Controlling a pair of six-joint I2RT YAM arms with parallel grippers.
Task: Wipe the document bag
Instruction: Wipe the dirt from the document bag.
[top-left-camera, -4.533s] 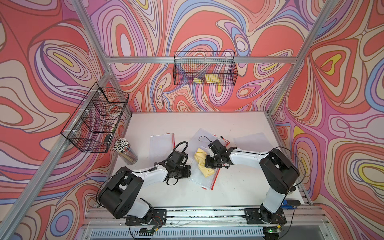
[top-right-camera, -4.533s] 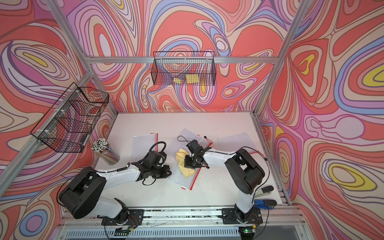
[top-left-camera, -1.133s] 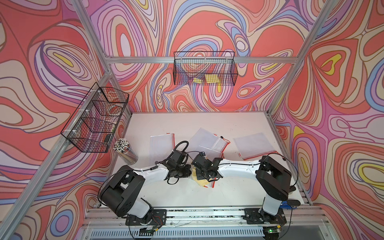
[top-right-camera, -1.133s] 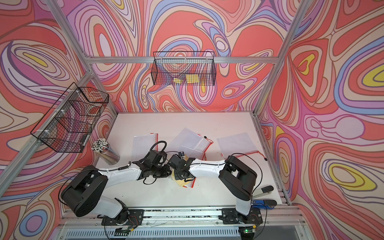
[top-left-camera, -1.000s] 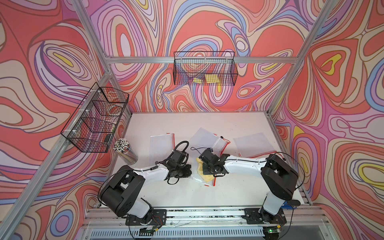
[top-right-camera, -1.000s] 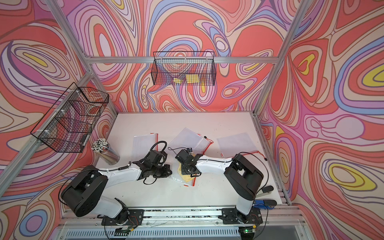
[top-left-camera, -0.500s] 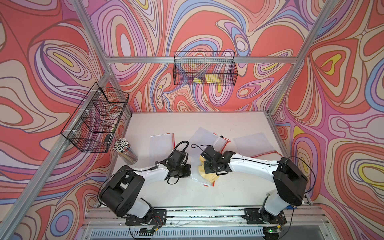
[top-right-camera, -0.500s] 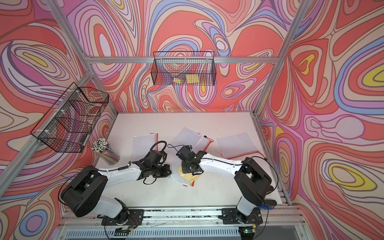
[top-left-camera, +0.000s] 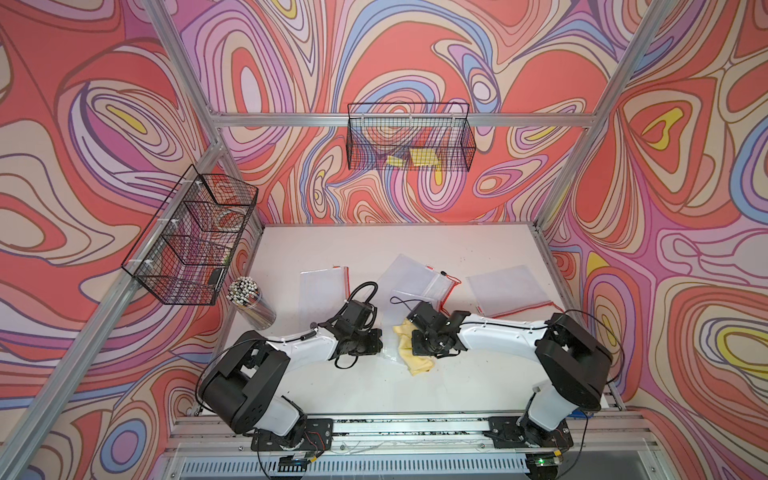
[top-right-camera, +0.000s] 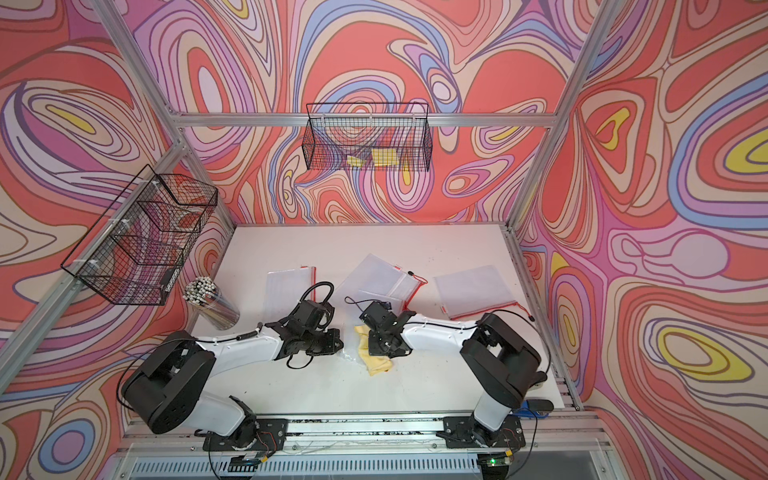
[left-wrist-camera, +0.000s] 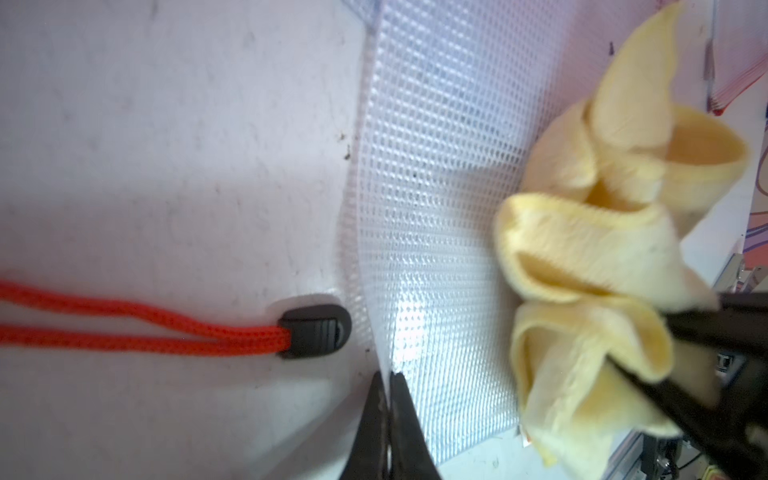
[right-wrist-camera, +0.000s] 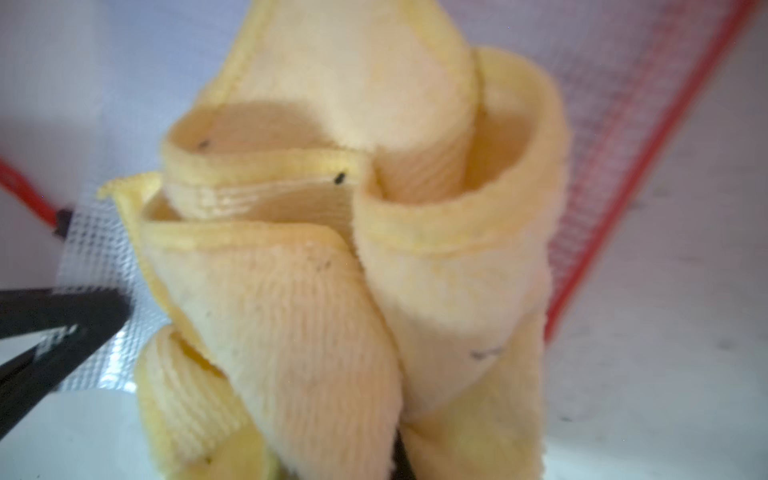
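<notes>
In a top view, we find the document bag (top-left-camera: 390, 347) flat on the desk (top-left-camera: 374, 386) between both arms. The left gripper (top-left-camera: 377, 337) is at its edge and the right gripper (top-left-camera: 412, 347) is over it.

Left wrist: the left gripper pinches the bag's edge, which runs straight away from the jaws.

Right wrist: the right gripper is clamped on the yellow cloth (right-wrist-camera: 332, 270), which rests on the bag. We read no labels.

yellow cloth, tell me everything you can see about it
The yellow cloth is a soft, fuzzy, pale-yellow fabric with fine ribbing and a stitched hem, flecked with a few dark specks. It is bunched into loose rolled folds and pinched at one end by the shut right gripper. It rests on the clear, mesh-patterned document bag. In both top views its free end appears to trail past the bag's edge onto the white table.
</notes>
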